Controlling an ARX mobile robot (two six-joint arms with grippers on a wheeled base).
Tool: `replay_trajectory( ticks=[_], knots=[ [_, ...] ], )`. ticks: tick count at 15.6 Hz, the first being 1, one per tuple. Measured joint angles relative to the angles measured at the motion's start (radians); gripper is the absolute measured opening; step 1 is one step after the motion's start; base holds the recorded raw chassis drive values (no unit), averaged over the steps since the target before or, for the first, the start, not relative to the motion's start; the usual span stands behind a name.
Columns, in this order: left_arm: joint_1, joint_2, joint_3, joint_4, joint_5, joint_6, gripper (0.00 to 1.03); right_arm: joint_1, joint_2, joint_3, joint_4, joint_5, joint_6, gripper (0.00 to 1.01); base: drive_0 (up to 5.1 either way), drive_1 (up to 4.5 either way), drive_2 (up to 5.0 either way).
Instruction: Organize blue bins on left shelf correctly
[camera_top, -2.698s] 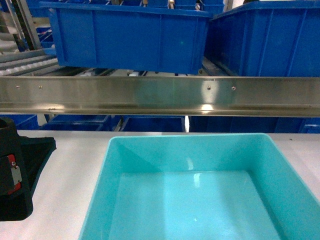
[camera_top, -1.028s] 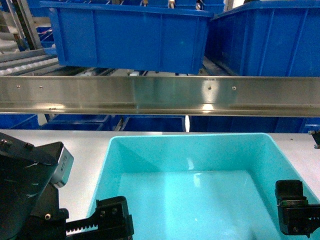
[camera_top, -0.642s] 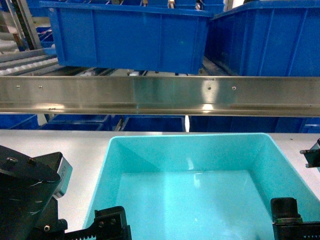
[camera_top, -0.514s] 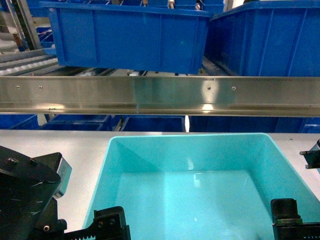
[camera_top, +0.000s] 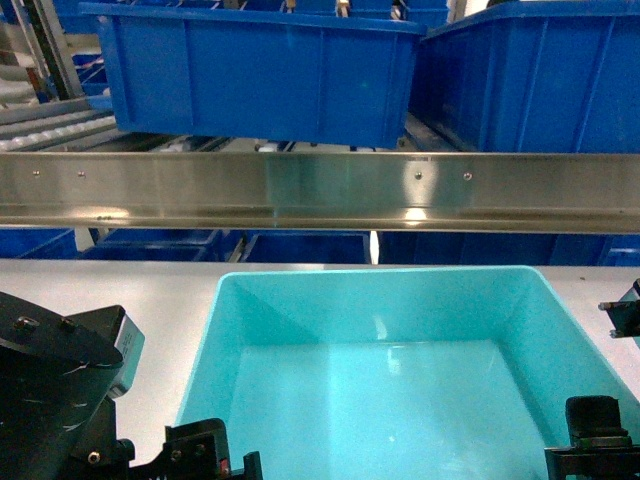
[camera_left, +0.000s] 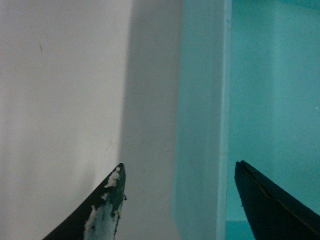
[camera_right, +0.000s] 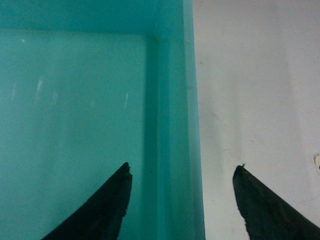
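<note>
tub's (camera_top: 400, 400) near edge cropped

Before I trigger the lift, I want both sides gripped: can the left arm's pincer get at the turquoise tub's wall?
Probably yes: the left pincer is open and straddles the turquoise tub wall, with nothing between.

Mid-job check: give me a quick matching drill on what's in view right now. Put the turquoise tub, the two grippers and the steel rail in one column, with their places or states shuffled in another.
Things:
1. turquoise tub
2. left gripper
3. right gripper
4. steel front rail

Places or states:
A. open, straddling the tub's right wall
B. runs across the view below the royal-blue bins
C. empty, resting on the white table
D. open, straddling the tub's left wall

Pairs: 1-C, 2-D, 3-A, 4-B
</note>
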Motion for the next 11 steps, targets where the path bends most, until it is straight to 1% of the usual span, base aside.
replay_trajectory(
  ticks=[1, 3, 4, 5, 6, 7, 9, 11],
  knots=[
    [0.000, 0.000, 0.000, 0.000, 0.000, 0.000, 0.55, 0.000, 0.000, 0.000, 0.000, 0.000, 0.000, 0.48, 0.0, 0.00, 0.0],
    [0.000, 0.000, 0.000, 0.000, 0.000, 0.000, 0.31, 0.000, 0.000, 0.000, 0.000, 0.000, 0.000, 0.25, 0.0, 0.00, 0.0],
    [0.000, 0.000, 0.000, 0.003, 0.003, 0.000, 0.22, 0.000, 0.000, 0.000, 0.000, -0.003, 0.000, 0.16, 0.0, 0.00, 0.0],
    [-0.002, 0.000, 0.004, 0.004, 0.011, 0.000, 0.10, 0.001, 0.000, 0.000, 0.002, -0.018, 0.005, 0.04, 0.0, 0.00, 0.0],
    [-0.002, 0.000, 0.005, 0.003, 0.007, 0.008, 0.02, 0.001, -0.001, 0.001, 0.005, -0.031, 0.013, 0.02, 0.0, 0.00, 0.0],
    [-0.002, 0.000, 0.005, 0.003, 0.006, 0.020, 0.02, 0.001, -0.002, 0.001, 0.005, -0.031, 0.019, 0.02, 0.0, 0.00, 0.0],
    [-0.002, 0.000, 0.005, 0.003, 0.006, 0.026, 0.02, 0.001, -0.002, 0.001, 0.005, -0.031, 0.020, 0.02, 0.0, 0.00, 0.0],
    [0.000, -0.013, 0.005, -0.013, -0.004, 0.033, 0.02, 0.001, -0.034, 0.000, -0.016, -0.045, 0.018, 0.02, 0.0, 0.00, 0.0]
  ],
)
